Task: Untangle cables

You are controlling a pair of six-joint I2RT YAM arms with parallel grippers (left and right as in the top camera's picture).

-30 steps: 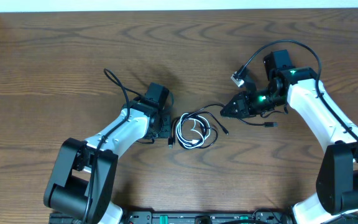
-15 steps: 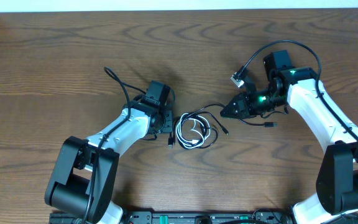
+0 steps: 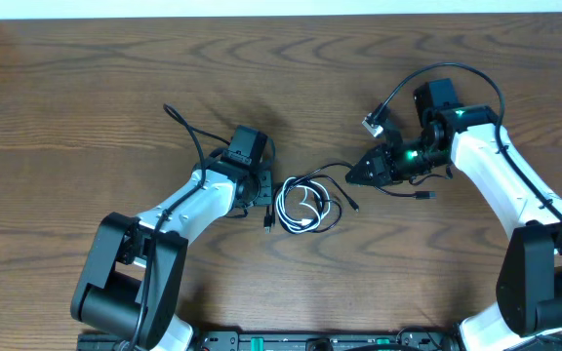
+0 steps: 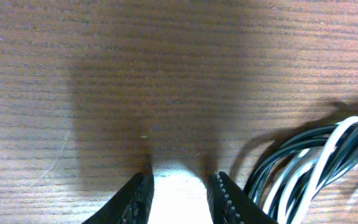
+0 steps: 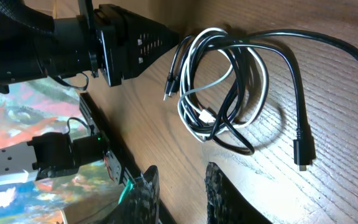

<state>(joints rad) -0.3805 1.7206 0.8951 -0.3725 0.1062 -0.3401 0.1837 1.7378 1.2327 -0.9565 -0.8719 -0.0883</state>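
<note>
Three thin cords lie tangled in one small coil on the dark brown wood-grain surface [image 3: 115,78], at the centre of the overhead view: two long black cords [image 5: 294,81] and a shorter white cord [image 5: 191,127], their loops laid over and through each other. In the right wrist view, one black strand swings out to the right of the coil and ends in a small plug at the lower right. Another black end with a plug points away at the coil's upper left.

Seen from overhead, the left tool [image 3: 267,197] sits just left of the coil. Its own camera shows its two fingers [image 4: 135,196] apart, with only bare wood between them and the cords beside it in the lower right of that frame; whether it touches them I cannot tell. The right tool [image 3: 351,177] rests to the upper right of the coil, clear of it, its fingers [image 5: 148,186] parted by a narrow gap that holds nothing.
</note>
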